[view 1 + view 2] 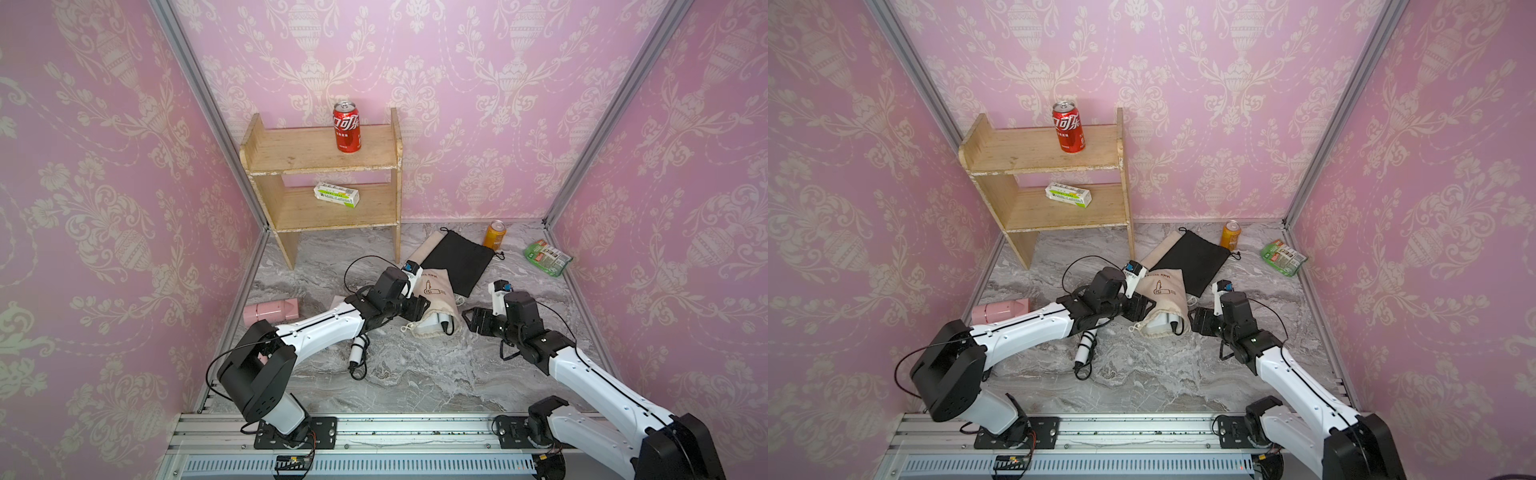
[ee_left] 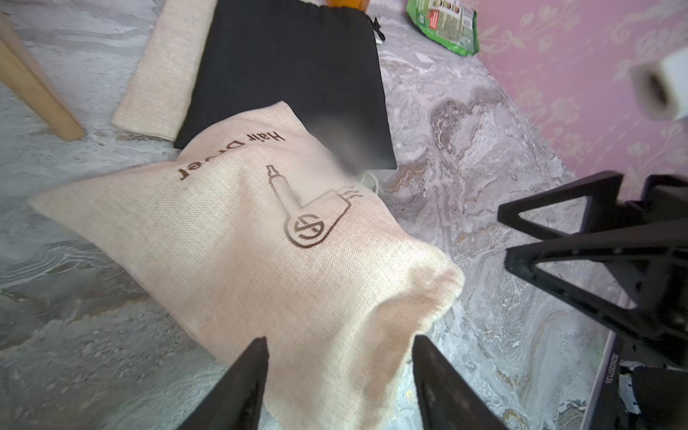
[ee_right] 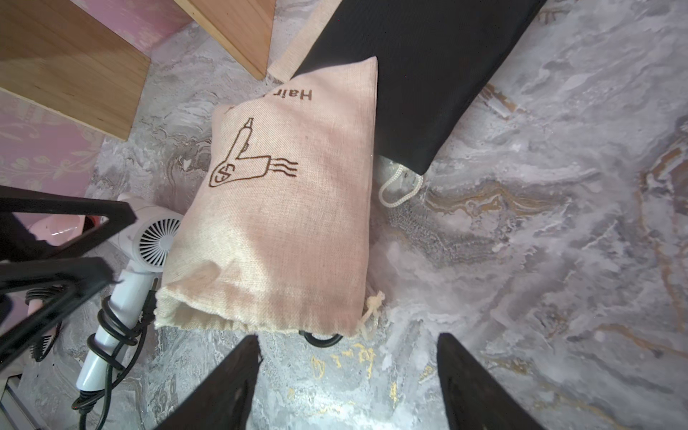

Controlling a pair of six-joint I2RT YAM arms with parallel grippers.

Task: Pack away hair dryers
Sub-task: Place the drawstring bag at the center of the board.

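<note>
A beige pouch (image 1: 436,291) printed "Hair Dryer" lies mid-table. A white hair dryer (image 1: 434,323) shows in its open mouth, and a black cord loop (image 3: 322,338) pokes out. My left gripper (image 2: 340,357) is open, its fingers standing either side of the pouch's mouth end. My right gripper (image 3: 348,353) is open over bare marble just short of the mouth. A second white hair dryer (image 3: 149,238) with its cord wrapped round the handle lies beside the pouch, under my left arm. The pink hair dryer (image 1: 270,311) lies by the left wall.
A black pouch (image 1: 457,259) overlaps another flat beige pouch (image 1: 428,245) behind the filled one. A wooden shelf (image 1: 291,162) at the back left holds a red can (image 1: 346,126) and a small box (image 1: 336,194). An orange can (image 1: 494,235) and a green packet (image 1: 546,257) sit at the back right.
</note>
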